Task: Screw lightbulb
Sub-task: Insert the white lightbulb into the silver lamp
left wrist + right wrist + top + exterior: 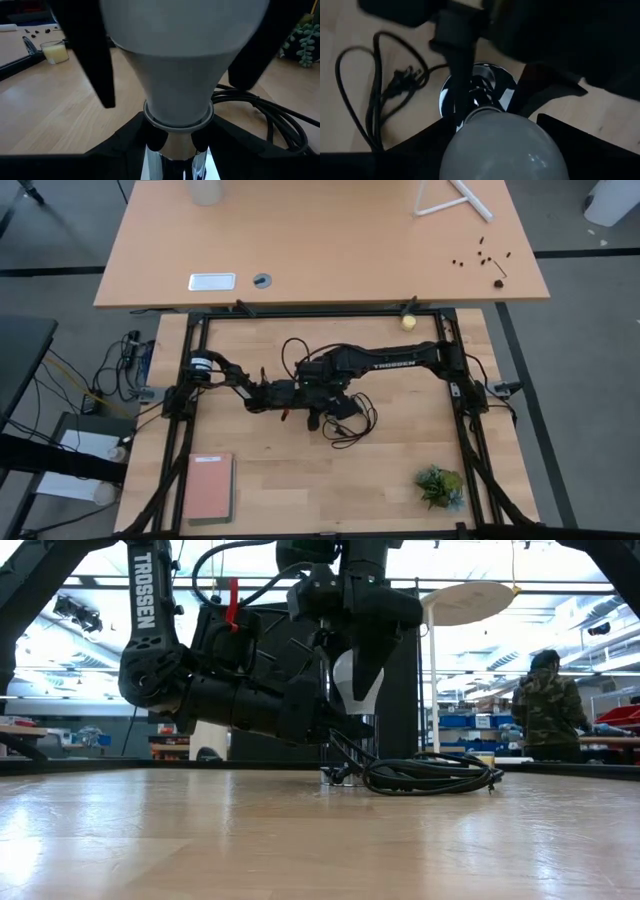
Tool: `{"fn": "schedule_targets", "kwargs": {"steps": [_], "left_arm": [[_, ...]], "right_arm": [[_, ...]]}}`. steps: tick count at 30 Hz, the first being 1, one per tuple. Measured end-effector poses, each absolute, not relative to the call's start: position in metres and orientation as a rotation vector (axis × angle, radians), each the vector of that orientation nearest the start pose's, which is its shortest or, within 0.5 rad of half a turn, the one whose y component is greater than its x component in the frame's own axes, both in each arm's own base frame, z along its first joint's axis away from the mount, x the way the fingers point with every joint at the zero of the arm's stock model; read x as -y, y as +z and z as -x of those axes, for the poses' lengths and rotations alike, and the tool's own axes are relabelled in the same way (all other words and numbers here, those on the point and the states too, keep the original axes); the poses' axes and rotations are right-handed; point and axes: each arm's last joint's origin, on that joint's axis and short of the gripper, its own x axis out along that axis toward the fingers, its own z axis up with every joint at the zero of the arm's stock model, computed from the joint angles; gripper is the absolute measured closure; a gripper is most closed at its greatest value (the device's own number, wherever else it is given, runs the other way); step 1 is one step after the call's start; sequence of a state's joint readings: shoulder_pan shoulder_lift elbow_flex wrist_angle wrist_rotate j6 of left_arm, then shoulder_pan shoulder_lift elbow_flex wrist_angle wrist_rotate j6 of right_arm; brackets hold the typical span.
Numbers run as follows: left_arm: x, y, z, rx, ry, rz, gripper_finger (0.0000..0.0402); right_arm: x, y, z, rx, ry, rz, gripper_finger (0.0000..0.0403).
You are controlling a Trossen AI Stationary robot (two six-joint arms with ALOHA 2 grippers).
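Standing upright at the middle of the wooden worktop (400,490), the white lightbulb (180,75) has its narrow base seated in the shiny silver socket (475,92). The left tool (172,142) holds the socket from below the bulb's neck, its dark fingers (130,137) closed around the chrome stem. The right tool (502,135) comes from above and closes on the bulb's round head. The bulb looks entered but probably not fully tight, so turning likely remains. Just beside the socket lies a coiled black cord (430,775). Farther off are a small green plant (440,485), a pink book (208,485) and a yellowish candle in a glass cup. Beyond, a person (548,705) stands in a workshop room.
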State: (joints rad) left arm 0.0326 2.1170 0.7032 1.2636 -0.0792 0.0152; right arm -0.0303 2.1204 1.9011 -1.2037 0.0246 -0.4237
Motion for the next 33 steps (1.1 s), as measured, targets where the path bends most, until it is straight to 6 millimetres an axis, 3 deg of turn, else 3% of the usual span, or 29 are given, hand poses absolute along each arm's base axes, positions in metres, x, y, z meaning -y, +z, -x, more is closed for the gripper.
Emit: {"fn": "schedule_targets", "kwargs": {"steps": [8, 21, 25, 33], "left_arm": [[-0.014, 0.082, -0.350, -0.151, 0.110, -0.018, 0.0211], [-0.014, 0.082, -0.350, -0.150, 0.110, 0.000, 0.0211], [-0.014, 0.082, -0.350, -0.150, 0.109, 0.001, 0.0211], [-0.014, 0.083, -0.350, -0.141, 0.107, 0.003, 0.0211]], "right_arm": [[0.014, 0.238, -0.426, -1.408, -0.023, 0.039, 0.0131], [0.009, 0.232, -0.421, -1.334, -0.650, -0.501, 0.0129], [0.009, 0.233, -0.421, -1.339, -0.636, -0.489, 0.0129], [0.009, 0.250, -0.425, -1.376, -0.386, -0.246, 0.0115]]}}
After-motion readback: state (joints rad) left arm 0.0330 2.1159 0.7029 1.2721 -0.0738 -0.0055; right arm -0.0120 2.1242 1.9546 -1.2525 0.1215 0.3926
